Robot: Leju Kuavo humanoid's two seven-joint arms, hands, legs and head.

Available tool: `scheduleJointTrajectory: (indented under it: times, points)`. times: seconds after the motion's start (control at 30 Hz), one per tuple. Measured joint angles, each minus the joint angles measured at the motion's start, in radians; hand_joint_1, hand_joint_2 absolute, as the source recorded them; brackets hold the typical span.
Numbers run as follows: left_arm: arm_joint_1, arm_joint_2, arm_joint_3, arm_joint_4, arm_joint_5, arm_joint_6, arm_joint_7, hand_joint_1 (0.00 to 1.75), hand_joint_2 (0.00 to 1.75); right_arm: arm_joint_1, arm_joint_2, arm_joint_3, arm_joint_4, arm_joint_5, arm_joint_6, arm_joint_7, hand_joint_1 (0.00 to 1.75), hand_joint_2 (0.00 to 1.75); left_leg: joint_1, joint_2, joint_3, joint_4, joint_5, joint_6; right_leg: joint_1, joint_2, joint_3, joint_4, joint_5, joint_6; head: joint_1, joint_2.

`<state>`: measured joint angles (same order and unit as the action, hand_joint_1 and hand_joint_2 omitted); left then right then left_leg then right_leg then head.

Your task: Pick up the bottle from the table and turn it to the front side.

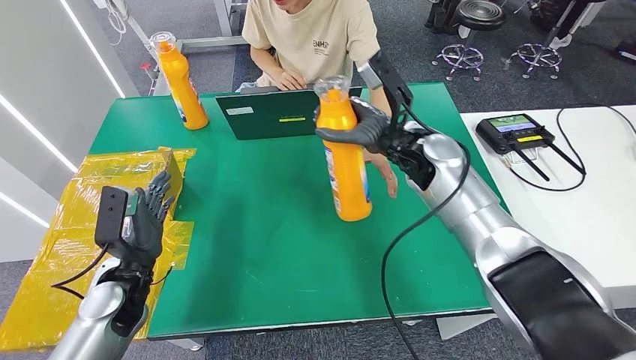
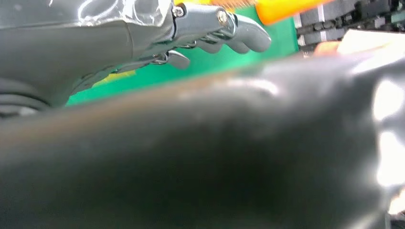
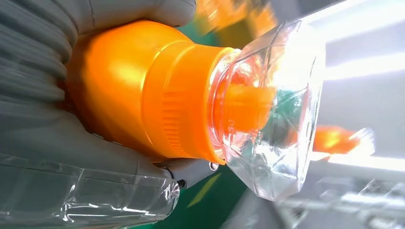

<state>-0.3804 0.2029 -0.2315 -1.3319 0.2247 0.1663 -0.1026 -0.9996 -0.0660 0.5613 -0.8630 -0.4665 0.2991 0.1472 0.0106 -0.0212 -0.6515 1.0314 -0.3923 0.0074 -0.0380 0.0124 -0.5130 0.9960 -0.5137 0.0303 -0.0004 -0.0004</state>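
Right robot hand (image 1: 365, 127) wrapped round neck of tall orange plastic bottle w/ clear cap (image 1: 347, 154), held upright, above green surface (image 1: 255, 225) near centre. Left robot hand (image 1: 146, 217) empty, fingers spread, over surface's left edge by yellow plastic sheet (image 1: 67, 225). Second orange bottle (image 1: 180, 82) standing at far left corner; dark green laptop (image 1: 274, 112) just beside held bottle.

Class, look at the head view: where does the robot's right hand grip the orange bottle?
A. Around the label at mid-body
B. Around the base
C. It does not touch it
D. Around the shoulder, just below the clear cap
D: the right hand wraps the orange bottle just under its clear cap, with the body hanging below.
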Motion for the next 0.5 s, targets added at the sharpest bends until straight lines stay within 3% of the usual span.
scheduleJointTrajectory:
  times: [0.07,0.23,0.5]
  points:
    - [-0.003,-0.002,-0.002,0.001,0.002,0.0,0.0,0.0,0.0,-0.004,0.004,0.001,0.002,-0.002,0.0,0.001,1.75,1.75,0.0,0.0,0.0,0.0,0.0,0.0,0.0,0.0,0.0,0.0,0.0,0.0,0.0,0.0]
    - [-0.113,-0.067,-0.121,0.053,0.036,0.003,0.015,0.0,0.0,-0.126,0.148,0.046,0.086,-0.085,-0.024,0.031,1.75,1.75,0.0,-0.001,-0.001,0.0,0.0,0.0,0.0,-0.001,0.0,0.0,0.0,0.0,0.0,0.0]
    - [-0.159,-0.126,-0.191,0.104,0.029,0.023,0.018,0.0,0.0,-0.136,0.19,0.052,0.116,-0.157,-0.009,0.038,1.75,1.75,0.0,-0.001,-0.001,0.0,0.0,0.0,-0.001,0.0,0.0,-0.001,0.001,0.001,0.0,0.0]
